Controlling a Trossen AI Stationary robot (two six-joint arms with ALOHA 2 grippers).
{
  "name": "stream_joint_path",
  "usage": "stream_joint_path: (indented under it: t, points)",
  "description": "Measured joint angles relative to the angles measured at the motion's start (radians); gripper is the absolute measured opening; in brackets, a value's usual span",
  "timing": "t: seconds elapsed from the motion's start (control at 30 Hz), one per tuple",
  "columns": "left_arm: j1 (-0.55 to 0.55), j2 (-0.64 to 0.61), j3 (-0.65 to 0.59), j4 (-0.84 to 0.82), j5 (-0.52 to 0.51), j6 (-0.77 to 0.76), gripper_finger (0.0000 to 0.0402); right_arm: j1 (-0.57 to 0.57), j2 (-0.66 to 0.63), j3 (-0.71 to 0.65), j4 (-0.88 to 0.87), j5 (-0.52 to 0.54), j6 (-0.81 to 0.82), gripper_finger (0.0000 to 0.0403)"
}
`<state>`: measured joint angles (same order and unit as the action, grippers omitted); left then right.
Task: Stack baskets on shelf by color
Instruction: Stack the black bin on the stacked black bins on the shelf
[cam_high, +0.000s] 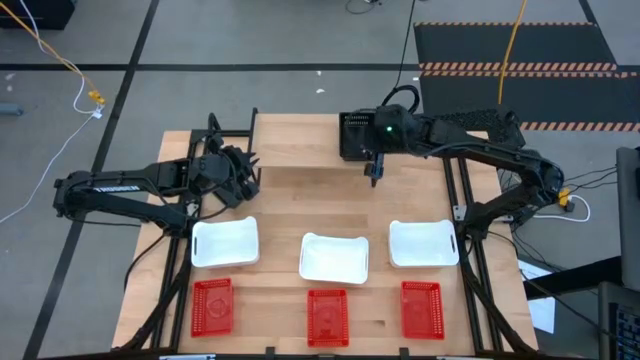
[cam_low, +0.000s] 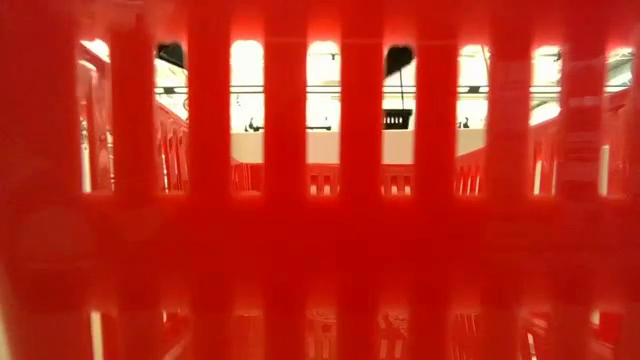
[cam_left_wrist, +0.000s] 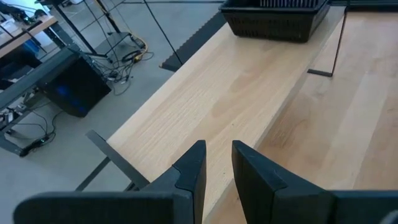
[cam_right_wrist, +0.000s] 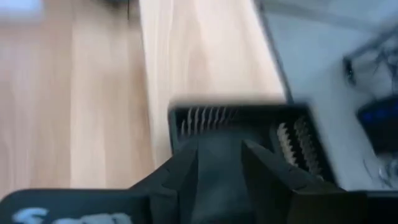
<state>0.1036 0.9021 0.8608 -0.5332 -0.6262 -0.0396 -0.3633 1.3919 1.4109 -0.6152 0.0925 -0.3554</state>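
Observation:
A black mesh basket (cam_high: 352, 135) (cam_left_wrist: 273, 18) (cam_right_wrist: 239, 134) stands on the shelf's light wood plank (cam_high: 300, 140) (cam_left_wrist: 205, 93), right of its middle. My right gripper (cam_high: 374, 150) (cam_right_wrist: 221, 162) hovers open at the basket's right end and slants down toward the table's left. My left gripper (cam_high: 240, 172) (cam_left_wrist: 217, 163) waits above the shelf's left end, its fingers slightly apart with nothing between them. Three white baskets (cam_high: 333, 257) rest in a row on the tabletop. Three red baskets (cam_high: 327, 317) sit along the near edge. My right gripper has its open fingers (cam_right_wrist: 186, 171) over the black basket's inside, coming from the right and slanting down. I cannot tell whether they touch it. The basket rests on the shelf.
The middle red basket (cam_low: 320, 250) stands right against the low camera and fills its view. Through its slots the shelf and the black basket (cam_low: 397, 118) show. Thin black shelf legs (cam_left_wrist: 336, 43) rise beside the plank. Bare plank lies between the two grippers.

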Motion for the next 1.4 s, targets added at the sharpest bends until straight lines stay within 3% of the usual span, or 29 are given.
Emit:
stream_joint_path:
  t: [0.2,0.33,0.5,0.67,0.83,1.17,1.27,1.4]
  points:
    - [-0.015,-0.077,0.001,-0.118,-0.003,-0.076,0.0081,0.107,0.020,-0.045,0.249,-0.103,0.012,0.0127]
    - [-0.041,-0.154,0.003,-0.198,-0.003,-0.197,0.0081,0.208,0.148,-0.095,0.453,-0.125,-0.006,0.0127]
    - [-0.089,-0.164,-0.029,-0.354,-0.002,-0.460,0.0081,0.303,0.308,-0.080,0.654,-0.081,-0.069,0.0128]
    - [-0.118,-0.064,-0.157,-0.406,0.076,-0.664,0.0082,0.339,0.328,-0.080,0.659,0.031,-0.095,0.0128]
    - [-0.116,0.034,-0.234,-0.389,0.072,-0.785,0.0099,0.340,0.262,-0.077,0.655,0.035,-0.053,0.0128]
    - [-0.084,0.162,-0.352,-0.203,0.138,-0.776,0.0181,0.339,0.201,-0.077,0.568,-0.018,-0.023,0.0128]
    - [-0.046,0.192,-0.385,-0.169,0.154,-0.775,0.0167,0.339,0.201,-0.077,0.550,-0.017,-0.020,0.0128]
    - [-0.017,0.219,-0.416,-0.141,0.192,-0.747,0.0103,0.339,0.201,-0.077,0.511,-0.017,0.005,0.0128]
